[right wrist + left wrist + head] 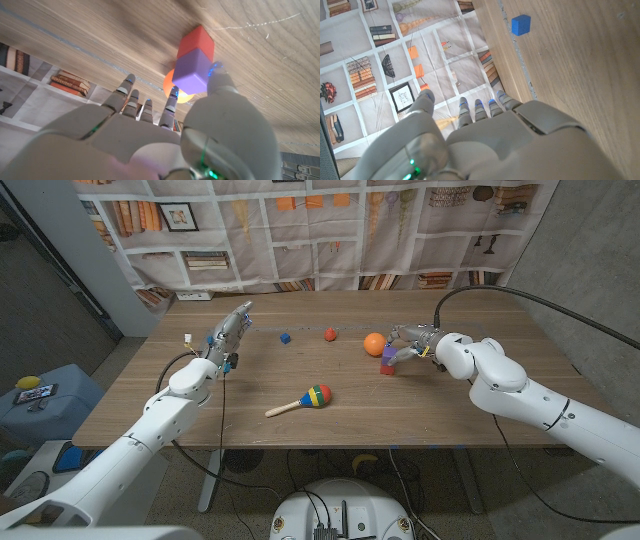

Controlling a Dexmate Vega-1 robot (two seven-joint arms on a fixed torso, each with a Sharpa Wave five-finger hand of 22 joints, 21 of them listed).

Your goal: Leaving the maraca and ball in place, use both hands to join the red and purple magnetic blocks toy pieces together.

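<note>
While purple block [193,73] is sitting on red block [196,42], right hand [410,343] is beside it, grip unclear; left hand [229,334] hovering, fingers spread, holding nothing

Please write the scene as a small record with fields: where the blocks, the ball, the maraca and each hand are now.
red block: on the table, touching the purple block
purple block: on the red block, at the right hand's fingertips
right hand: by the joined blocks; grip unclear
left hand: raised over the table's left part, holding nothing
orange ball: beside the blocks
maraca: lying near the table's front middle
blue block: alone, near the back
small red piece: alone, near the back
</note>
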